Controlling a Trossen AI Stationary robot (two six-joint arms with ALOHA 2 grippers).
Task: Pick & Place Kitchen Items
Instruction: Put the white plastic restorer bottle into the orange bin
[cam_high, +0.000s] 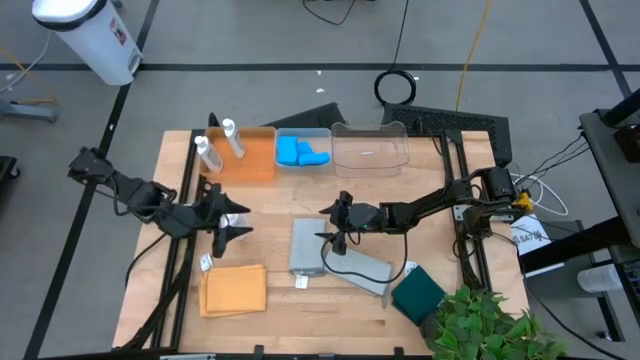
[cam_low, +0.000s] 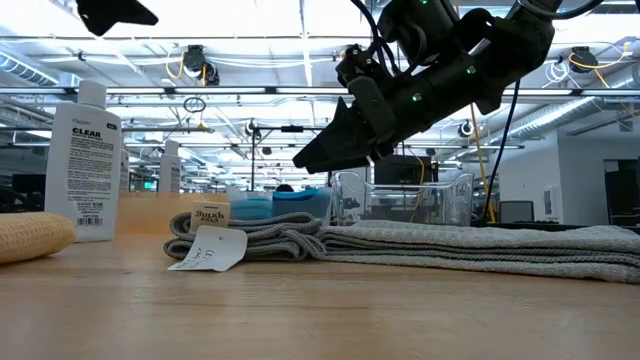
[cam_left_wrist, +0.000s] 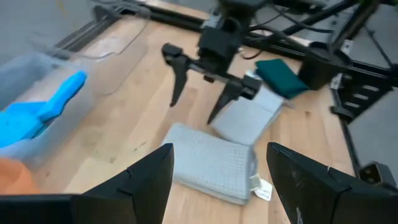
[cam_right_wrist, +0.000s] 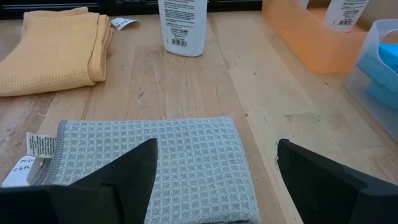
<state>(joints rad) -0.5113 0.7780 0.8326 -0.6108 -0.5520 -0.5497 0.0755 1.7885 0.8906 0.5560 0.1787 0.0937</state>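
Observation:
A folded grey cloth lies flat mid-table, and a second grey cloth lies to its right. My right gripper hovers open above the first cloth's right edge, clear of it in the low view. My left gripper hangs open in the air left of the cloth, pointing toward it. A white bottle stands on the table near the folded orange cloth. Two bottles sit in the orange tray. Blue sponges lie in a clear bin. A dark green cloth lies near the front right.
An empty clear bin stands at the back, right of the sponge bin. A potted plant fills the front right corner. Bare wood shows between the orange cloth and the grey cloth.

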